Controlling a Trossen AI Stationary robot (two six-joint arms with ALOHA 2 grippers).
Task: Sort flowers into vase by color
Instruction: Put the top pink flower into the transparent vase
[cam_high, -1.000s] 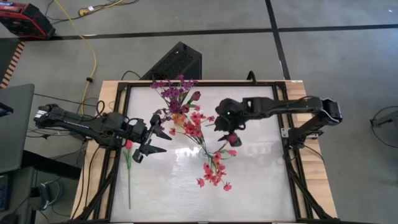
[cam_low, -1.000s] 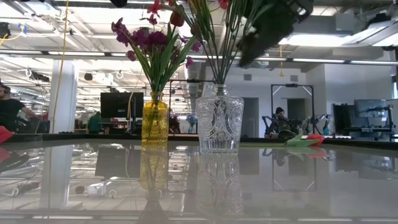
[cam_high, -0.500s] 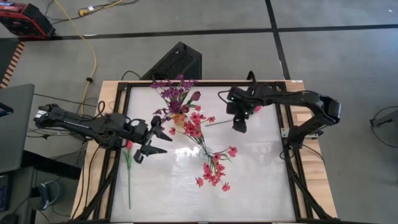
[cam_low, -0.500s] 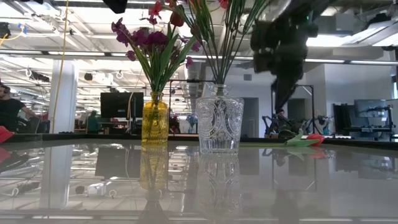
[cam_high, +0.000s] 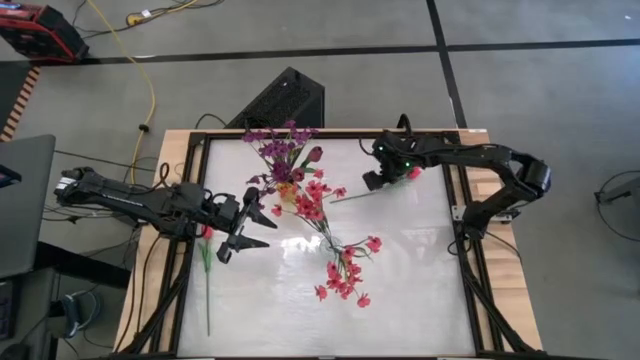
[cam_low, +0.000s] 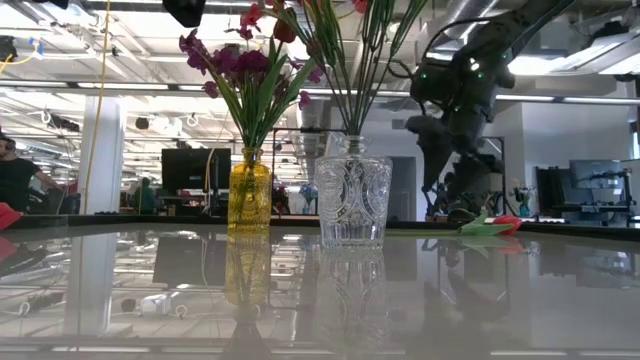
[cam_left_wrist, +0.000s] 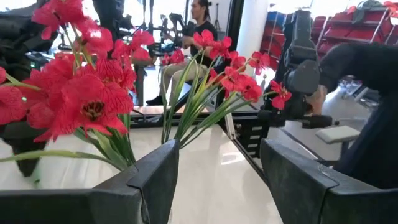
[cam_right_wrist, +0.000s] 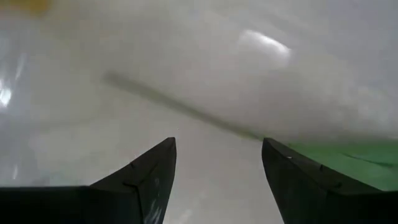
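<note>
A yellow vase (cam_low: 250, 197) holds purple flowers (cam_high: 280, 146). Beside it, a clear glass vase (cam_low: 352, 202) holds red-pink flowers (cam_high: 312, 197). One flower lies flat at the table's far right, with a thin stem (cam_high: 352, 196) and a pink bud (cam_high: 413, 173). My right gripper (cam_high: 373, 181) hangs open just above that stem, pointing steeply down; the right wrist view shows the stem (cam_right_wrist: 177, 104) blurred beyond the fingers. Another flower (cam_high: 207, 285) lies along the table's left edge. My left gripper (cam_high: 250, 225) waits open and level, left of the vases.
The two vases and their spreading blossoms stand between my arms, in the far middle of the table. The white tabletop (cam_high: 400, 290) lies bare on the near right. A black metal frame (cam_high: 470, 270) borders the table. People and desks show in the room behind.
My right gripper has swung away from the red-pink flowers toward the table's far right edge. It has sunk toward the lying flower's stem and rolled about its own axis, staying open throughout. My left gripper has kept its place.
</note>
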